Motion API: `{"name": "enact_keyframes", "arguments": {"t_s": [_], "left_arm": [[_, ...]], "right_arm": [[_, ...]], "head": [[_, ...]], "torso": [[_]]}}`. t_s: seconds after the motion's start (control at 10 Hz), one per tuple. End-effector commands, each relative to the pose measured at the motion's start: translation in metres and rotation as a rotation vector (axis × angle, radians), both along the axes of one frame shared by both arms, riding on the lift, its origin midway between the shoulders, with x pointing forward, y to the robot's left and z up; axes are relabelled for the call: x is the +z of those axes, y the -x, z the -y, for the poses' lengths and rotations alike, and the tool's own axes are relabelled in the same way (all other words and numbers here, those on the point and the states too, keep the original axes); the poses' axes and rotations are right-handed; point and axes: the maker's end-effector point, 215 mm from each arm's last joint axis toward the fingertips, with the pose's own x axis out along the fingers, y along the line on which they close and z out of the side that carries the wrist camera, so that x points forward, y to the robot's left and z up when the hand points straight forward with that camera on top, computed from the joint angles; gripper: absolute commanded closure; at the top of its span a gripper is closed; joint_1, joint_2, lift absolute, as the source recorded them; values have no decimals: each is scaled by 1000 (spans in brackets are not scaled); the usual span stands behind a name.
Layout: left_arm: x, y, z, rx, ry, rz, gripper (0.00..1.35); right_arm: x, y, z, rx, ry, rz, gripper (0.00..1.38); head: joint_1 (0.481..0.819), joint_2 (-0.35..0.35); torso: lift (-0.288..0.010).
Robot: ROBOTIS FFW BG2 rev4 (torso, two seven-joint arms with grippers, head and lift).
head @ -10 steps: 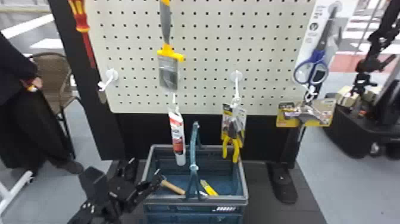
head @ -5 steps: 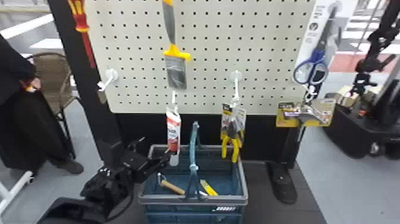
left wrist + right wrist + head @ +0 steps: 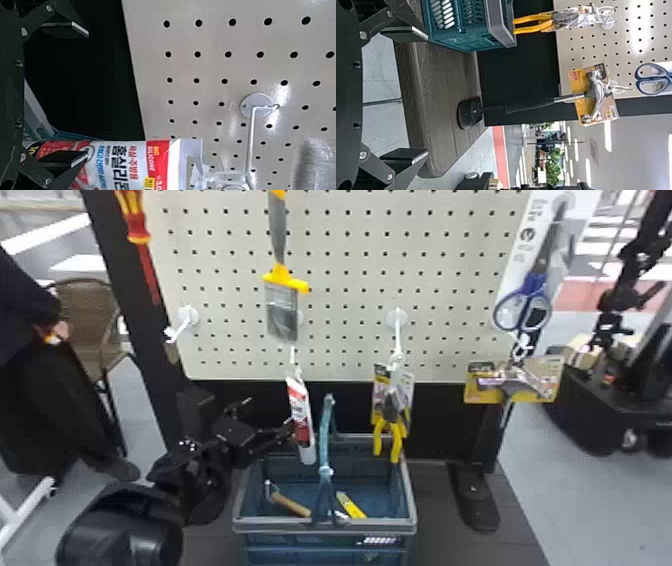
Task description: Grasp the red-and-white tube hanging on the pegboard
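Tube (image 3: 300, 410), red-and-white, hangs from a pegboard (image 3: 350, 265) hook, tip down over the basket (image 3: 390, 524). Likely light, soft-walled and free to swing, so grip mid-body. Left gripper (image 3: 83, 94) wide open and empty, with the tube against one finger, not centred between the jaws. Right gripper (image 3: 403, 93) open, empty.

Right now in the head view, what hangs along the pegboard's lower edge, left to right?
red-and-white tube → yellow-handled pliers → packaged tool on a yellow card. The left gripper sits just left of the tube.
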Motion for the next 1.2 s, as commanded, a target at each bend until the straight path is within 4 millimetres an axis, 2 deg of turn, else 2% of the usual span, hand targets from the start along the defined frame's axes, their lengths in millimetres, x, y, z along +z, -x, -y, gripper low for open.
{"name": "enact_keyframes", "arguments": {"t_s": [0.0, 0.4, 0.5, 0.6, 0.7, 0.8, 0.9, 1.1], "left_arm": [[6, -3, 15, -38, 24, -20, 211], [3, 8, 54, -132, 82, -71, 225], [1, 10, 57, -137, 78, -76, 429], [0, 10, 59, -142, 72, -79, 760], [-3, 11, 58, -142, 69, -88, 869], [-3, 10, 59, -140, 67, -87, 1041], [-2, 11, 60, -141, 67, -80, 1128], [-4, 12, 61, -143, 64, -81, 1128]], "right_arm": [[0, -2, -1, 1, -2, 3, 262], [-4, -3, -4, 6, -5, -2, 262], [-5, -3, -3, 5, -6, -5, 262], [-5, -3, -3, 5, -6, -5, 262], [-4, -4, -3, 5, -6, -2, 262], [-6, -2, -2, 4, -7, -6, 262], [-6, -2, -2, 4, -7, -6, 262], [-6, -1, -2, 4, -7, -9, 262]], "head": [[549, 0], [549, 0], [549, 0], [549, 0], [549, 0], [549, 0], [549, 0], [549, 0]], "torso": [[-100], [-100], [-100], [-100], [-100], [-100], [-100], [-100]]}}
